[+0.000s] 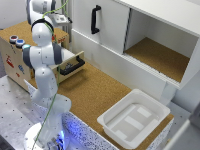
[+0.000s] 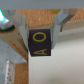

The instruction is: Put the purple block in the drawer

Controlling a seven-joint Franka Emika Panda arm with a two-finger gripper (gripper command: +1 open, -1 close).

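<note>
In the wrist view my gripper (image 2: pixel 41 39) is shut on the purple block (image 2: pixel 41 44), a dark cube with yellow letters, held between the two fingers (image 2: pixel 20 29). In the exterior view the gripper (image 1: pixel 61 21) hangs over the top of the low wooden box (image 1: pixel 12 62), behind the drawer; the block does not show there. The light plywood drawer (image 1: pixel 75 60) with its black bar handle (image 1: pixel 73 66) stands pulled out from the box front. My arm partly covers the inside of the drawer.
Three round coloured pieces (image 1: pixel 17 41) sit on the box top. A large white cabinet (image 1: pixel 107 27) with a black vertical handle (image 1: pixel 95 19) and an open compartment (image 1: pixel 160 55) stands behind. A white plastic tub (image 1: pixel 135 117) sits on the cork table (image 1: pixel 95 92).
</note>
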